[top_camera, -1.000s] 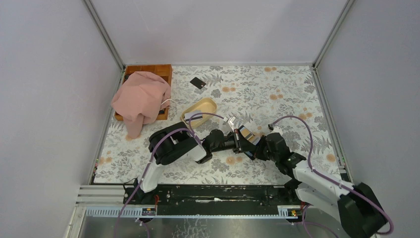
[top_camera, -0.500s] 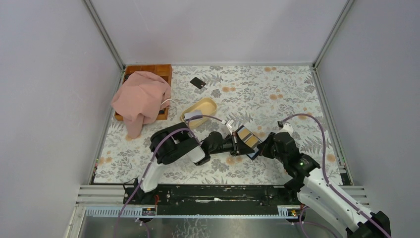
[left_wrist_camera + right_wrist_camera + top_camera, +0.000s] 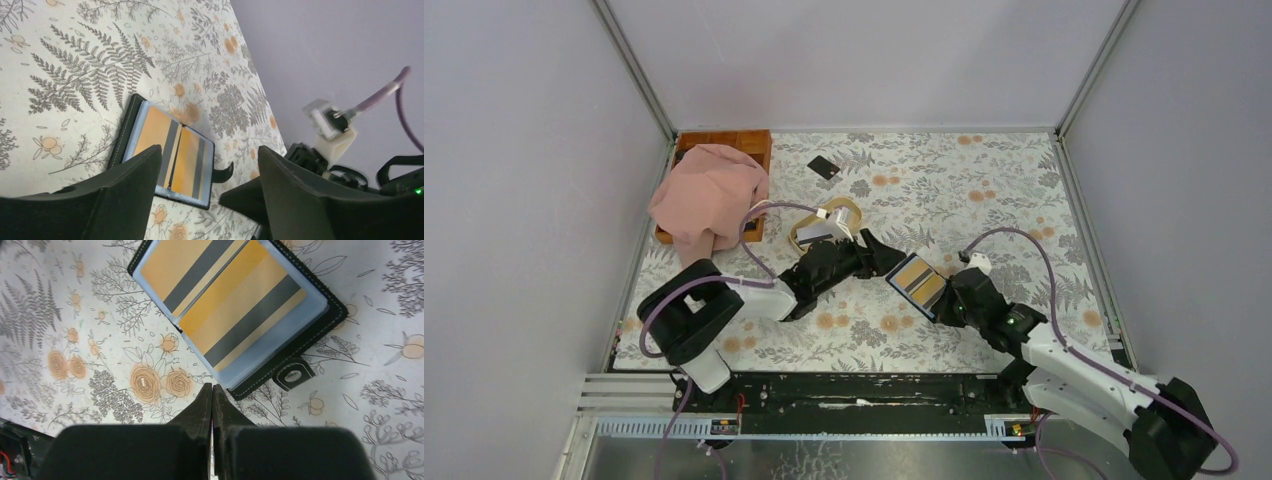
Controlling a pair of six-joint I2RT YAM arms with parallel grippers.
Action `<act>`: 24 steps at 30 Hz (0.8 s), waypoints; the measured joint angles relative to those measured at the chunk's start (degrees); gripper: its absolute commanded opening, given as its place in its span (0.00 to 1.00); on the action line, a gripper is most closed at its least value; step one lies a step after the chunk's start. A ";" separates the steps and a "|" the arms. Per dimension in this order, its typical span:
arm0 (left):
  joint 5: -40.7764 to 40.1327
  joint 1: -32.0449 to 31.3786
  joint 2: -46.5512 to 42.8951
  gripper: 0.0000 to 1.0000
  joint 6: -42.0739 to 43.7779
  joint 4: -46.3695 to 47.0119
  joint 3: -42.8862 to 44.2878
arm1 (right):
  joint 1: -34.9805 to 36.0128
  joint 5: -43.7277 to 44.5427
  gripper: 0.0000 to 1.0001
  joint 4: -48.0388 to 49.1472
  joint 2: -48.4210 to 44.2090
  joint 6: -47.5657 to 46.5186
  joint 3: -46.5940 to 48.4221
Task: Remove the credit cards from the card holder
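The card holder (image 3: 919, 285) lies spread open on the flowered table, blue-grey inside. Orange credit cards with grey stripes (image 3: 235, 305) fill its two clear sleeves. Its strap with a light stud (image 3: 292, 375) sticks out at one side. My left gripper (image 3: 884, 257) stands open just left of the holder, with nothing between its fingers; its wrist view looks down on the holder (image 3: 172, 150) past its own fingers (image 3: 209, 149). My right gripper (image 3: 212, 386) is shut on nothing, its tips at the holder's near edge, and its arm (image 3: 984, 305) reaches in from the right. One thin black card (image 3: 824, 167) lies far back on the table.
A pink cloth (image 3: 709, 200) is draped over a wooden tray (image 3: 724, 140) at the back left. A beige oval dish (image 3: 809, 232) sits partly behind my left arm. Grey walls close in the table on three sides.
My left gripper has opened, let go of the holder and swung back to the left. The holder, earlier held up between both grippers, now lies open on the table.
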 measured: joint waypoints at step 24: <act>-19.23 -3.58 -9.22 0.80 13.55 -22.36 2.05 | -12.20 -4.83 0.00 17.05 15.65 3.32 -3.72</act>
